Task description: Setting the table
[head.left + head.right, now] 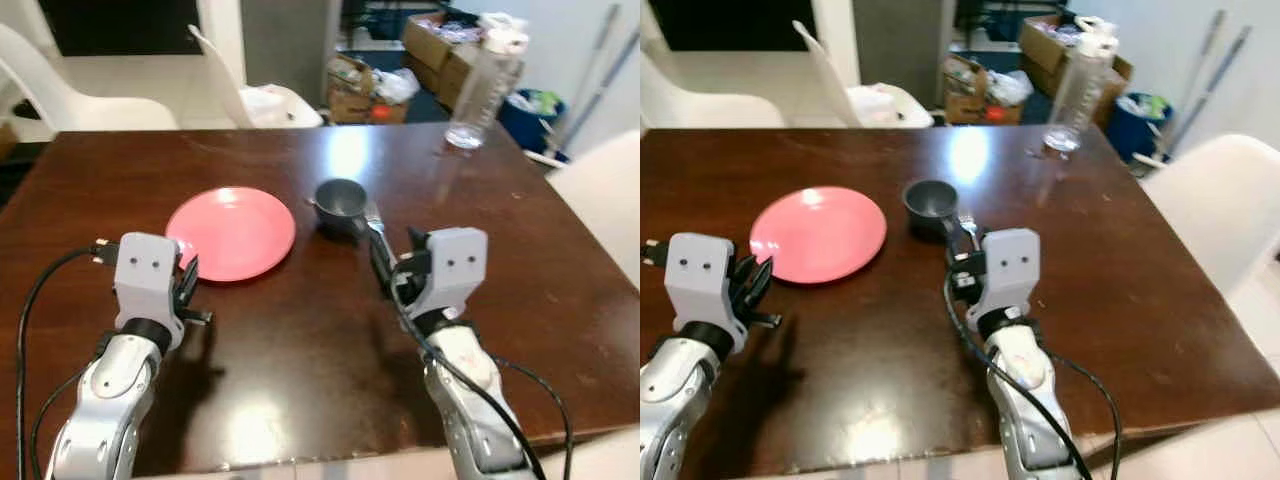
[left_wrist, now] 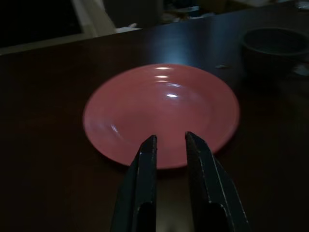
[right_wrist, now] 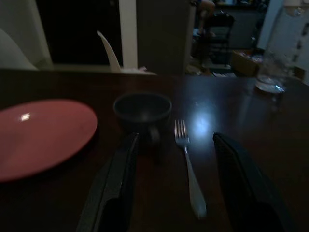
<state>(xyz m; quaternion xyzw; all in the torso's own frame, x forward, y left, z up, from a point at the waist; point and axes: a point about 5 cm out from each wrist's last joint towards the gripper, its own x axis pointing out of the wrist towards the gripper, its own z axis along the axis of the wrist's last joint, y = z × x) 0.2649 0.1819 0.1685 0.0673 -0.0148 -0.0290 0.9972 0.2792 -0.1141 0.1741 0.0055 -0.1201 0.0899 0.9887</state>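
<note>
You're looking at a dark brown wooden table (image 1: 300, 340). The round pink plate (image 1: 232, 232) is sitting left of its middle, with the small dark grey cup (image 1: 341, 201) just right of it. A clear plastic bottle (image 1: 482, 88) is standing by the far right corner. Your left gripper (image 2: 170, 141) is hovering at the plate's near rim, fingers narrowly parted. Your right gripper (image 3: 176, 140) is hanging spread wide, the silver metal fork (image 3: 187, 166) lying between its fingers, beside the cup.

Pink plate (image 1: 231, 232), dark grey cup (image 1: 341, 200) (perhaps black), silver fork (image 3: 188, 162), brown table (image 1: 520, 250)
</note>
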